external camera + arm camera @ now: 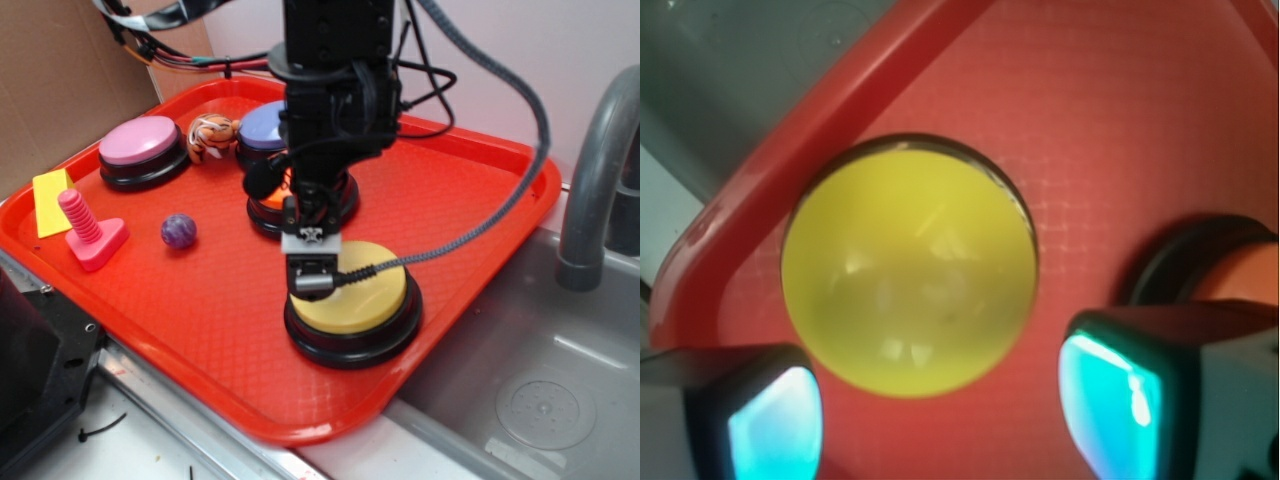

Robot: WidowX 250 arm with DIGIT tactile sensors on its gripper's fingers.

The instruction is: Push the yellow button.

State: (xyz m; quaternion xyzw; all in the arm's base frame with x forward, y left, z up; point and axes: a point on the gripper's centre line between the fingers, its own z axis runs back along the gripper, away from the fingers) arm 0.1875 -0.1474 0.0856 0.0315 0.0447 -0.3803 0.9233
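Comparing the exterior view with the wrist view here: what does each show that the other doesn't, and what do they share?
Only the exterior view shows the pink button, the purple button, the tiger toy, the purple ball, the pink bolt, the yellow card, the faucet and the sink.

Only the wrist view shows both fingertips apart, low in frame.

Both show the yellow button, the orange button, the red tray and the gripper.
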